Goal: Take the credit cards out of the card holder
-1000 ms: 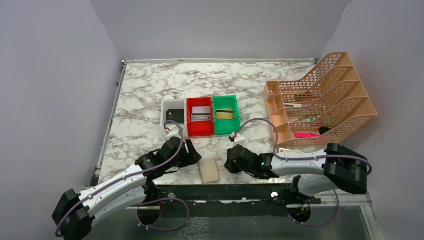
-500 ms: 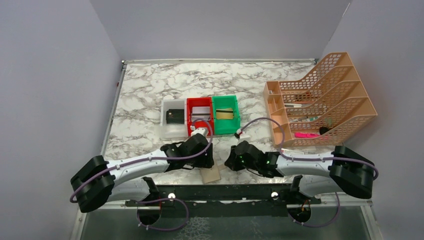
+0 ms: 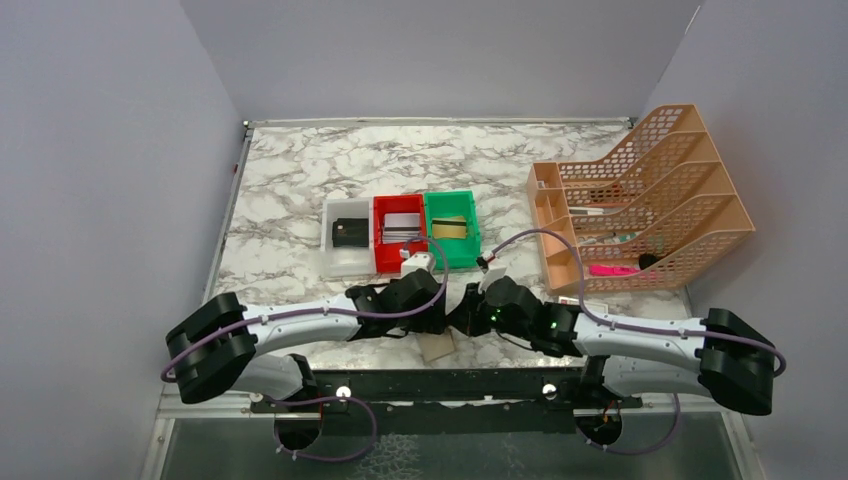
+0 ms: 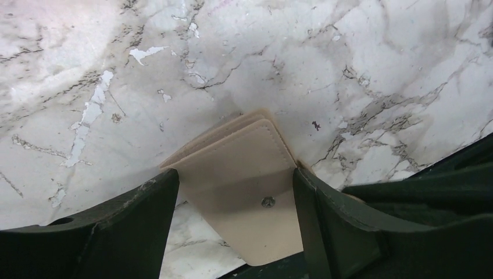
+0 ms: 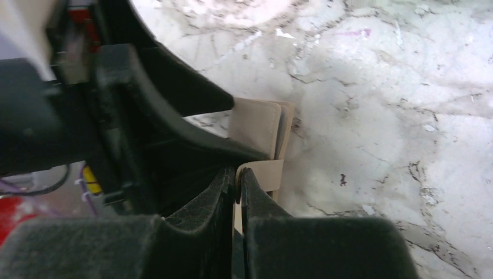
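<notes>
Marble table: left gripper straddles card holder; right gripper pinches tab.

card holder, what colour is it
Tan-beige card holder, clearest in the left wrist view.

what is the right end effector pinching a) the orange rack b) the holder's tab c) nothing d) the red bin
b: the right wrist view shows the right end effector shut on the tan tab of the holder, with the left end effector open astride it.
</notes>
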`<state>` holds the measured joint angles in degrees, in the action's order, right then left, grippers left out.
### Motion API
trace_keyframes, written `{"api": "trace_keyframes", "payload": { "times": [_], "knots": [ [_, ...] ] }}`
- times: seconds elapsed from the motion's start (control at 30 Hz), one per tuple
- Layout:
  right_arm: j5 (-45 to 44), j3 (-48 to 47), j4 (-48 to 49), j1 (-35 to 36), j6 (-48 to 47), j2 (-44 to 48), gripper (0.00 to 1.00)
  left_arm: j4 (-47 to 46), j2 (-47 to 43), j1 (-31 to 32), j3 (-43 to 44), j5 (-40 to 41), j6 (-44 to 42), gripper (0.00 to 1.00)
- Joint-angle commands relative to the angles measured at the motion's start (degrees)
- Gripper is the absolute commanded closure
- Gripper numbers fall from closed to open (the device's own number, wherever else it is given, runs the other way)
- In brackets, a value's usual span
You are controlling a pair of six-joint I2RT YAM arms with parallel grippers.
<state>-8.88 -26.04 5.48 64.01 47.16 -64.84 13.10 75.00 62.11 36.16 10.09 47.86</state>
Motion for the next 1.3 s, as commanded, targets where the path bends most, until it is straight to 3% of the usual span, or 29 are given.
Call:
{"api": "trace_keyframes", "payload": {
  "times": [0.0,0.17,0.37,0.5,0.73,1.0,1.13,1.27],
  "knots": [
    [3.34,-0.29,2.90,-0.20,2.23,5.41,0.90,-1.79,-3.69,0.46,0.34,6.25,3.13,0.24],
    [5.32,-1.33,4.99,-0.21,0.95,7.38,0.89,2.15,-13.60,0.47,-3.01,13.74,6.81,0.20],
    [11.15,-5.87,6.91,-0.20,-1.36,0.82,0.89,9.76,-23.57,0.23,-4.92,19.47,8.88,0.18],
    [9.89,-7.97,5.04,-0.20,-1.58,-2.24,0.89,11.92,-26.57,0.21,-6.23,20.20,9.66,0.18],
    [-6.49,-5.07,-7.79,-1.57,1.10,1.03,0.88,12.12,-27.01,0.12,-7.14,19.37,9.00,0.18],
    [-7.37,5.53,-11.77,-8.31,9.14,3.50,0.88,7.62,-25.46,0.12,-6.37,16.97,4.98,0.17],
    [-11.48,5.68,-16.11,-8.81,11.54,2.17,0.87,4.21,-23.80,0.10,-6.62,14.19,2.98,0.17],
    [-9.36,6.05,-13.21,-8.81,9.23,1.59,0.87,-0.63,-20.91,0.10,-7.27,10.86,0.81,0.20]
  ]
}}
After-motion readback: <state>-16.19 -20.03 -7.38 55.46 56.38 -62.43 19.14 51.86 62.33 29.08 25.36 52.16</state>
